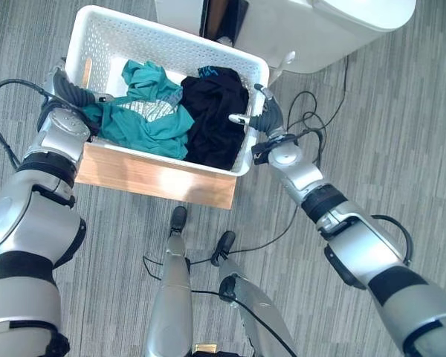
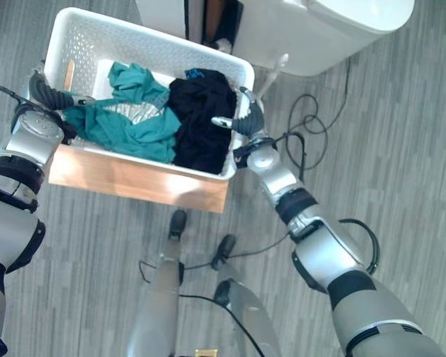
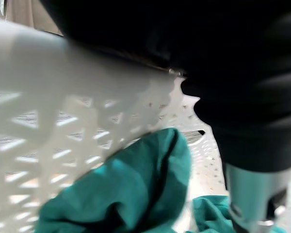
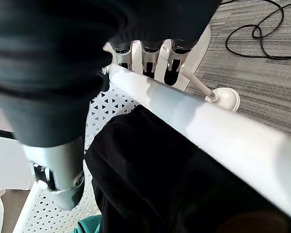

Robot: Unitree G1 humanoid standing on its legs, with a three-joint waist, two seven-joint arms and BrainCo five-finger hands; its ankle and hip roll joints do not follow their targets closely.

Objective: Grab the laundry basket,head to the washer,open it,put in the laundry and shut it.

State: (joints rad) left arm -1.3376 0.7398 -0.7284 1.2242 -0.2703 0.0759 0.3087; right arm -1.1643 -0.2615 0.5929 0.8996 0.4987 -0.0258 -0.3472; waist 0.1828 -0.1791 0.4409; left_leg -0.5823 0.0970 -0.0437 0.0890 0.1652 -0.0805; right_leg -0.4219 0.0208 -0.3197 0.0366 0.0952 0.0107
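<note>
On the grey wood-grain floor (image 1: 401,126), atop a low light-wood box (image 1: 152,177), the white perforated plastic laundry basket (image 1: 111,33) is sitting between the robot's two hands, its long axis running across from left to right. It is holding a crumpled teal garment (image 1: 145,119) on the left and a black garment (image 1: 215,111) on the right.

The right hand (image 1: 259,119) is hooking over the basket's right end: the right wrist view is showing its fingers (image 4: 145,58) curling down the outside of the rim while the thumb is dropping inside beside the black cloth. The left hand (image 1: 68,93) is pressing against the left end at the rim; whether it is actually clasping cannot be told, since the left wrist view is giving just the lattice wall, the teal cloth and one digit.

The white washer (image 1: 320,30) is standing just beyond the basket, ahead and to the right, so the lift probably needs both ends raised evenly.
</note>
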